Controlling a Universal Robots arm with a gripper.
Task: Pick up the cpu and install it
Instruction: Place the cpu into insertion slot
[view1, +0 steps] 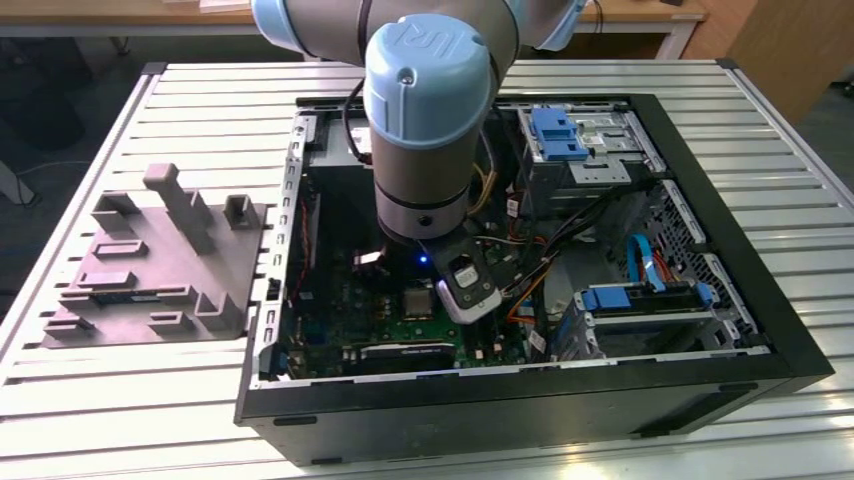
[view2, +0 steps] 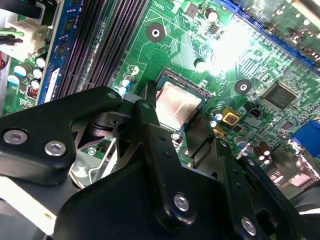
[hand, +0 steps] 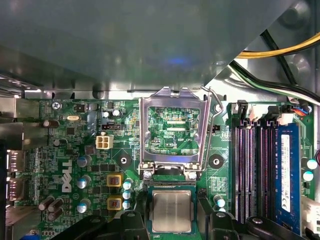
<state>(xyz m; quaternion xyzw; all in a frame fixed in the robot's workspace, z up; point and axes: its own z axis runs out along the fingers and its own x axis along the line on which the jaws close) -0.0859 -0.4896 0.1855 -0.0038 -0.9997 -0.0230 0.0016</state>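
Held just above the open socket (hand: 148, 212), the cpu (hand: 171, 212) looks squared to the recess, silvery top up. The gripper (hand: 175, 219) hangs right over it with jaws closed on it. One of the fingers (hand: 131, 225) stands on each side, so it's clamped as far as I can see.

Step in hand, my guess: seating the chip. Doing it well likely means keeping it level with corners matched to the recess. No sideways drag and no pushing down, since the contacts underneath probably bend easily.

The load plate (hand: 172, 127) is flipped up just beside the socket with its wire lever (hand: 214, 102) raised. Both are near the fingers, a snag risk. Memory slots (hand: 250, 170) and a blue-labelled stick (hand: 285, 170) sit to one side, capacitors (hand: 82, 182) to the other. A yellow cable (hand: 280, 50) crosses above the board. The case (view1: 534, 400) walls crowd the arm. A grey tray (view1: 154, 265) sits outside on the slatted table (view1: 801, 260).
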